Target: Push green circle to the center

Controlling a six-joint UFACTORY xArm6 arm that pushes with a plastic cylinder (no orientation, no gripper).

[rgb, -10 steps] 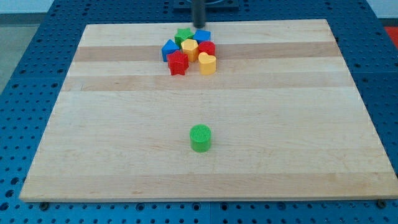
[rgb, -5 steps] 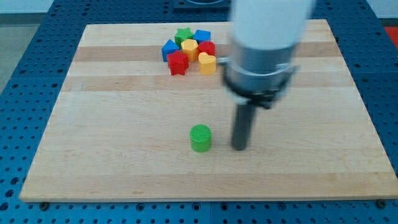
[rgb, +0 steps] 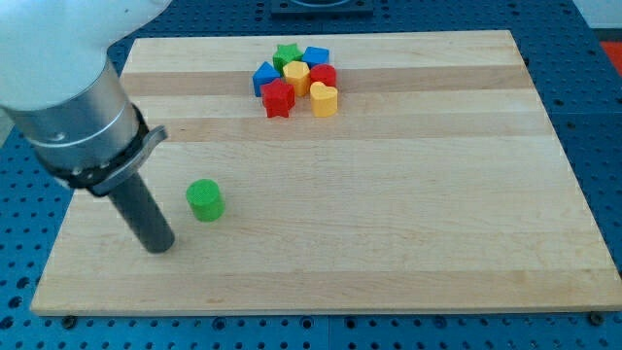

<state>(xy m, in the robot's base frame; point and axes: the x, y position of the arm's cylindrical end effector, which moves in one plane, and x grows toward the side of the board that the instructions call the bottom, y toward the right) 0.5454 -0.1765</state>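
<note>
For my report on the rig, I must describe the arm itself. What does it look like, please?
The arm enters from the view's top left as a thick white cylinder. Below it sits a grey metallic collar with a dark bracket at its lower edge. From there a straight dark rod runs down to my tip. No cables or markings show.

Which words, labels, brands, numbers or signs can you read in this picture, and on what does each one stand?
None: no readable text, number or sign shows anywhere.
The wooden board is bare wood grain.
The green circle and the cluster of coloured blocks carry no markings.
The arm and my tip show no label.
</note>
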